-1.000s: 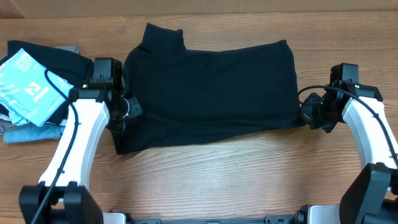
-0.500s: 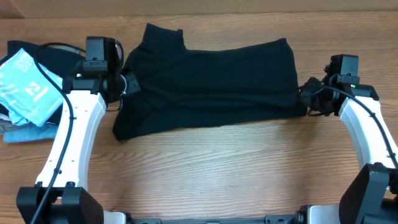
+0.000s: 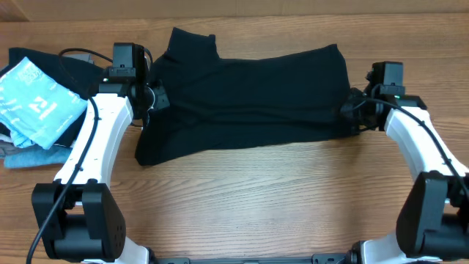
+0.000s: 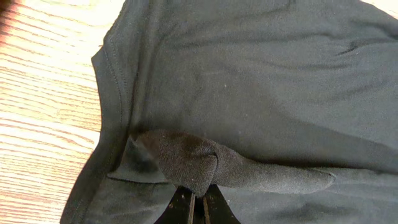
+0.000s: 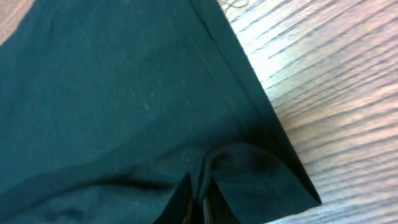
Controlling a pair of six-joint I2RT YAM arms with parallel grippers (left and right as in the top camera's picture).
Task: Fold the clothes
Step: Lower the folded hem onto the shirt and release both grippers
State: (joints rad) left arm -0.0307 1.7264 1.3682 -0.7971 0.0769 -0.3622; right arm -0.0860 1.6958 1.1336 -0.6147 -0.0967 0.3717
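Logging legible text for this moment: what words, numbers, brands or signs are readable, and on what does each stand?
None can be quoted.
On the light-blue garment, far left in the overhead view: white print, a larger mark with small lines around it, too small and blurred to read.
On the black T-shirt: no print or label visible in any view.
Nothing else shows legible text.

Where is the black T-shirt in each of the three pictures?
Overhead: the black T-shirt lies across the middle of the wooden table.
Left wrist: T-shirt fills most of the picture; wood at left.
Right wrist: T-shirt fills the left and bottom; wood at right.
Shared landmark: the table's wood grain.
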